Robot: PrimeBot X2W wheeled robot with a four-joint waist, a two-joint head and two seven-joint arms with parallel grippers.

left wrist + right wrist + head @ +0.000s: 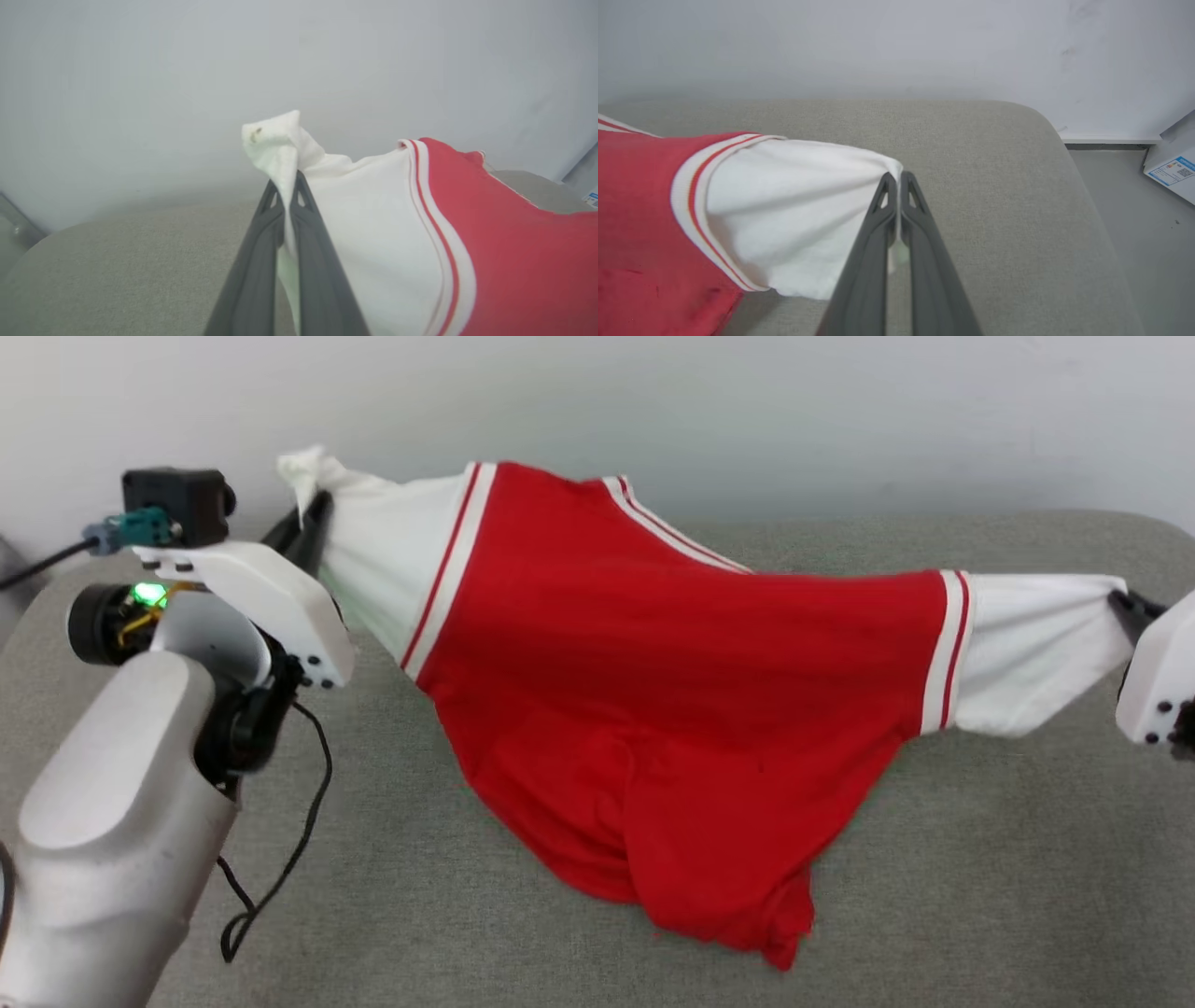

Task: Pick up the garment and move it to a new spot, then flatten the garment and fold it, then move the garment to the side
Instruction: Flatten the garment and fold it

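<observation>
Head view: the garment [672,691] hangs stretched between the two arms above a grey fabric-covered surface [980,877]. Its red body sags, and the bunched lower edge seems to rest on the surface. The left claw [316,509] is clamped on the tip of one white sleeve, held high near the pale wall [747,401]. The right claw [1125,605] is pinched shut on the other white sleeve, lower down at the frame's right edge. A black cable [301,840] dangles in a loop from the left arm, just beside the shirt but clear of it.

Left wrist view shows the left claw [285,179] with sleeve cloth squeezed between its fingers and a tuft poking past the tips. Right wrist view shows the right claw [899,176] gripping the sleeve hem, and also the floor [1134,210] past the surface's rounded corner, with a labelled cardboard box [1174,165] by the wall.
</observation>
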